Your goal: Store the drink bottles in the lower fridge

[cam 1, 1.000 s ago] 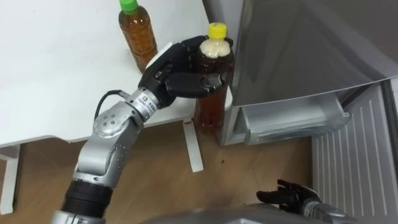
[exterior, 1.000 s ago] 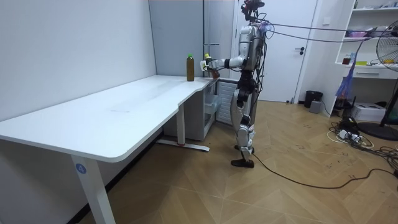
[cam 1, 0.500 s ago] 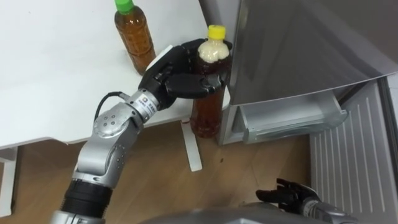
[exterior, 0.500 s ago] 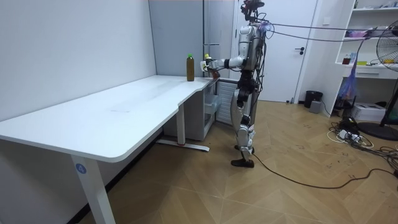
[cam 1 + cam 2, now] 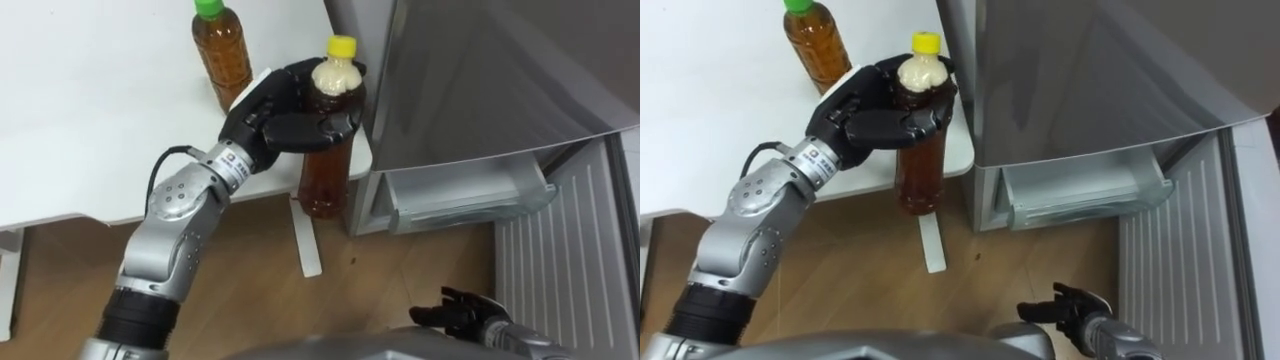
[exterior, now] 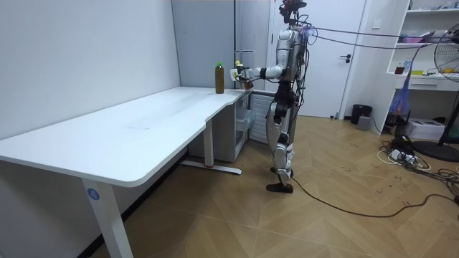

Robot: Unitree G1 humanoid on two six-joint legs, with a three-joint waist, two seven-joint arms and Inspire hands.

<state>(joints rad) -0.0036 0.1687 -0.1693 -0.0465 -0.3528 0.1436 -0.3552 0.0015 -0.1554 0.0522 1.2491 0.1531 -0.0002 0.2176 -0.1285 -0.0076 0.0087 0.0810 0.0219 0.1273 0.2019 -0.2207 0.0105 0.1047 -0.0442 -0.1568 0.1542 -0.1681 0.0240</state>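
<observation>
Left hand (image 5: 290, 115) stays clamped round the shoulder of the yellow-capped bottle (image 5: 325, 170), which hangs upright over the floor, just off the table (image 5: 90, 150) edge. Over the last second it has eased slightly away from the grey fridge (image 5: 480, 80). The lowering toward the door shelf (image 5: 465, 195) is, I judge, still ahead. The green-capped bottle (image 5: 225, 60) waits on the table. Eye views show the right hand (image 5: 465, 312) low, loosely spread and empty. The room view shows the robot standing upright at the table's far end.
</observation>
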